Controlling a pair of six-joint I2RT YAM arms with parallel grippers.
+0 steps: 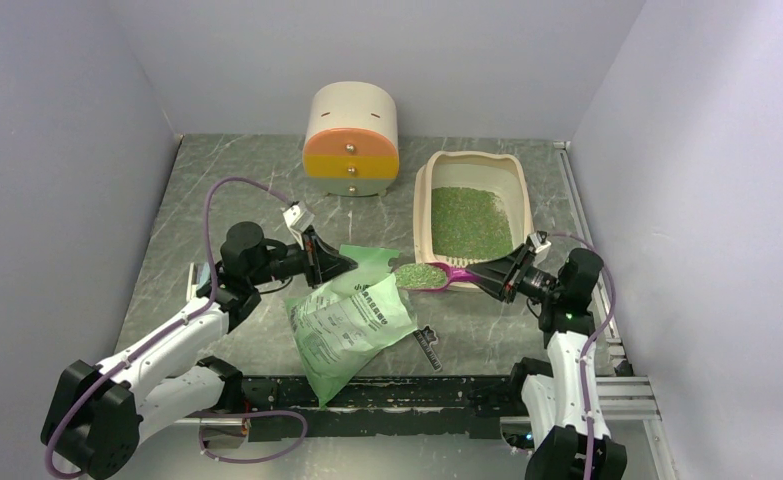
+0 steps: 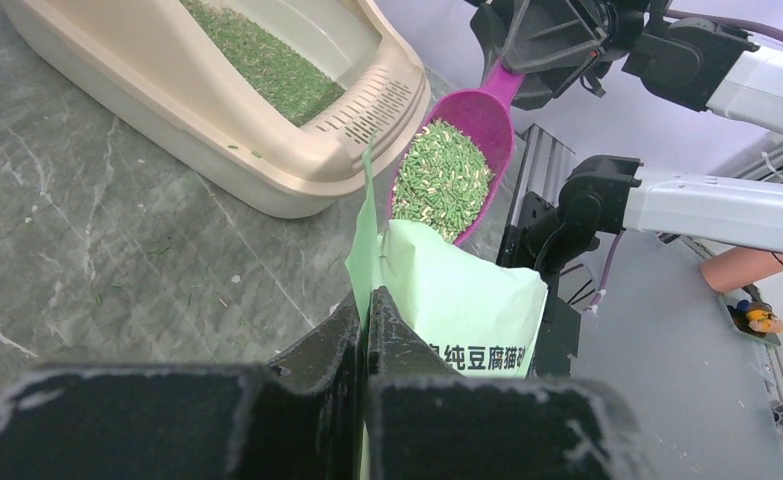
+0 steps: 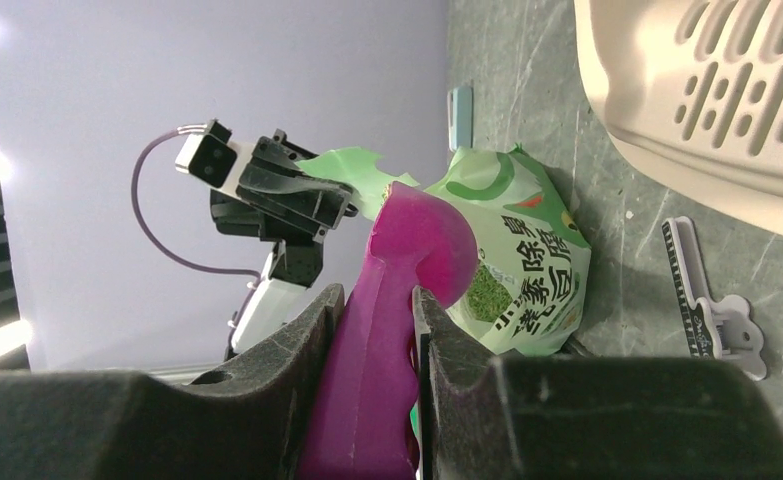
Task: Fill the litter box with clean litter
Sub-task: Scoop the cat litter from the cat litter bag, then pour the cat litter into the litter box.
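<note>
The beige litter box sits at the back right, with a layer of clean litter spread over its floor. My right gripper is shut on the handle of a magenta scoop. The scoop is heaped with green granules and hovers between the bag's mouth and the box's near end. My left gripper is shut on the torn top edge of the green litter bag, holding it up.
A round beige-and-orange drawer unit stands at the back centre, left of the box. A black-and-white bag clip lies on the dark marbled table beside the bag. Loose granules dot the table near the box.
</note>
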